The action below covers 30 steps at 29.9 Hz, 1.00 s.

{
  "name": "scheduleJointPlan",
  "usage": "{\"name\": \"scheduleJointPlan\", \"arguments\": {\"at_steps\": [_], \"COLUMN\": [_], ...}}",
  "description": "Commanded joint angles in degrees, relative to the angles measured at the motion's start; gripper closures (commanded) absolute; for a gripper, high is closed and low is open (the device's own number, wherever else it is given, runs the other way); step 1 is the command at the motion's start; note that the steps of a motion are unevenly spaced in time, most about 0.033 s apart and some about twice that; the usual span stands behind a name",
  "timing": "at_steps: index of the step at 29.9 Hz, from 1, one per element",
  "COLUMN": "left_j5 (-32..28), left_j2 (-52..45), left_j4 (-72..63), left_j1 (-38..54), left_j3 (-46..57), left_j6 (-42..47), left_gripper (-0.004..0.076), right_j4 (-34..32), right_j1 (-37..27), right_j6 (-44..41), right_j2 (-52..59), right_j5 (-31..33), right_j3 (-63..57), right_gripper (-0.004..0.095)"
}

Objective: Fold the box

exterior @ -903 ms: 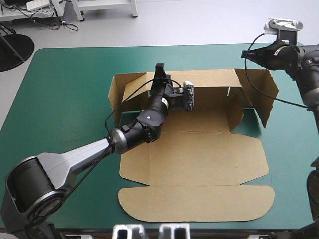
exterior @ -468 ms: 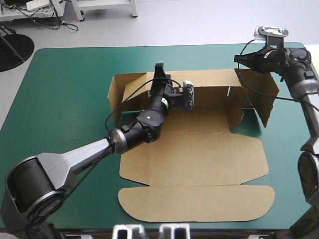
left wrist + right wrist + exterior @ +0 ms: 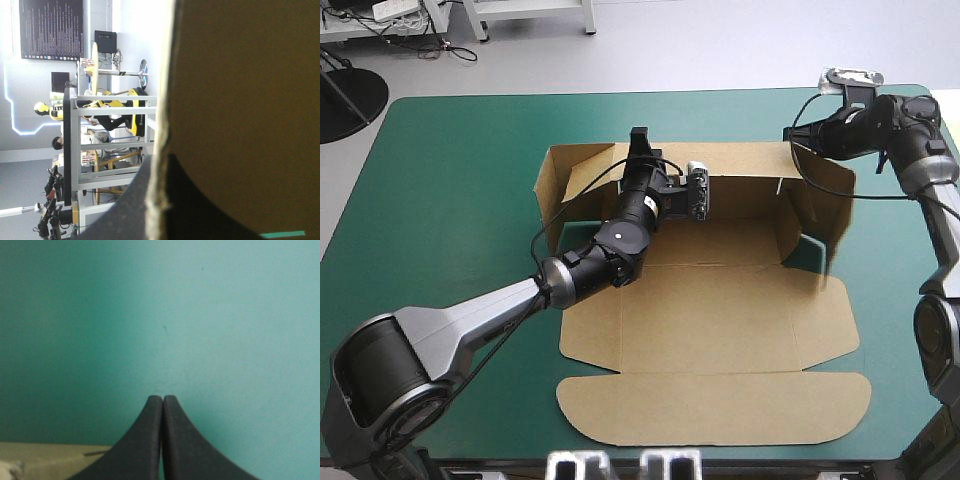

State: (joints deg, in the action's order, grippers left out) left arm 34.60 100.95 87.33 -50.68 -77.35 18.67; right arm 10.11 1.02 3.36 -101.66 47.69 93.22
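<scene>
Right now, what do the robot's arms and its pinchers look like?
The left arm wears a smooth grey shell low down, then turns into round black joints. The right arm is dark grey and black. The left gripper and right gripper each have two straight black fingers, tapering to the tips.

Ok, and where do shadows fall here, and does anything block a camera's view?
High view: even light; the box's raised right flap throws a dark shadow on the teal-green cover beside it. Left wrist view: the box's shaded wall, held in the left gripper, hides most of the scene. Right wrist view: the shut right gripper over bare cover, no hard shadow.
</scene>
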Motion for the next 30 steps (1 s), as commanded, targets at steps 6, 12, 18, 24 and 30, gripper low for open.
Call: {"name": "scheduleJointPlan", "arguments": {"at_steps": [6,12,18,24,30], "left_j5": [2.88,2.98,3.36,3.36,3.36], "left_j2": [-2.58,-2.58,-2.58,-2.58,-2.58], "left_j4": [2.28,2.17,2.17,2.17,2.17], "left_j1": [-0.33,-0.33,-0.33,-0.33,-0.33], "left_j3": [-1.47,-1.47,-1.47,-1.47,-1.47], "left_j6": [1.37,1.77,1.77,1.77,1.77], "left_gripper": [0.0733,0.0733,0.0733,0.0733,0.0733], "right_j4": [4.98,10.82,11.70,21.02,32.08], "right_j1": [-1.30,-1.30,-1.48,-4.55,-7.91], "right_j6": [5.75,9.92,12.26,20.81,33.39], "right_j2": [2.58,3.95,7.41,12.54,16.58], "right_j5": [6.78,7.68,6.64,1.11,-5.46], "right_j3": [1.56,1.21,-3.17,-13.13,-24.51], "right_gripper": [0.0928,0.0928,0.0928,0.0928,0.0928]}}
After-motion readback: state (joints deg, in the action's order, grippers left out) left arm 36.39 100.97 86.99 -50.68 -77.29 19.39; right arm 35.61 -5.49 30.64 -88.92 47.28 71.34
